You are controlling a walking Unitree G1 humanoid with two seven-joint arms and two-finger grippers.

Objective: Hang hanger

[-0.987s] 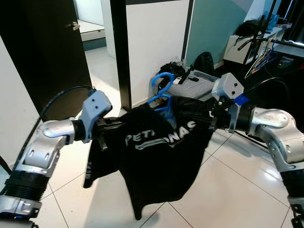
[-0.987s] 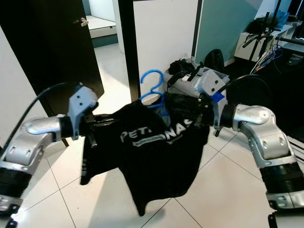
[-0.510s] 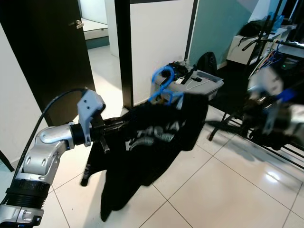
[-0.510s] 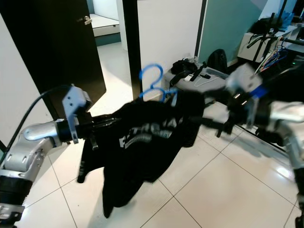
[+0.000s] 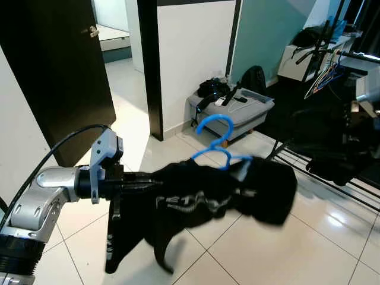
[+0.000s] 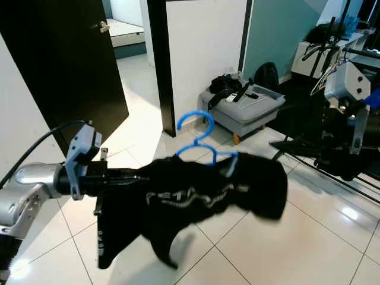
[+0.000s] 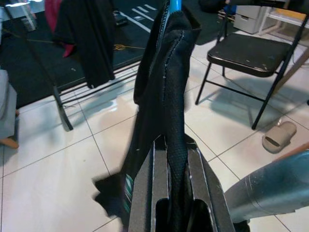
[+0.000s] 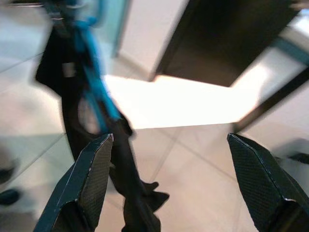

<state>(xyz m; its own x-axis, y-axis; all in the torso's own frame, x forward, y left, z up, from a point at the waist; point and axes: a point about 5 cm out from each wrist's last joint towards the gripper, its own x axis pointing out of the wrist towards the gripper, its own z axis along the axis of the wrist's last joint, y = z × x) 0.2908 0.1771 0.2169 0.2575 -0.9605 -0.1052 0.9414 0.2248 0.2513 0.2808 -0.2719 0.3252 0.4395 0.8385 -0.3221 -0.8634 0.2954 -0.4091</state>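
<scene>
My left end effector (image 7: 176,193) is clamped on one end of the black T-shirt (image 5: 202,199), its two fingers pinching the fabric edge between them, with the arm stretched forward at about waist height over the white tiled floor (image 5: 285,249). The shirt is draped on the blue hanger (image 5: 217,139), whose hook stands up above the collar; the far end of the shirt is blurred, and a sleeve hangs down toward the floor just below my left wrist. My right end effector (image 8: 178,179) is spread wide with nothing between its fingers, well apart from the shirt on the right, near the dark clothes rack (image 5: 332,148). In the right wrist view I see the hanger and the dangling shirt some way ahead of the open fingers. Behind the shirt a grey padded bench (image 5: 234,110) with black items on top sits against the white wall, beside a dark door (image 5: 53,65).
</scene>
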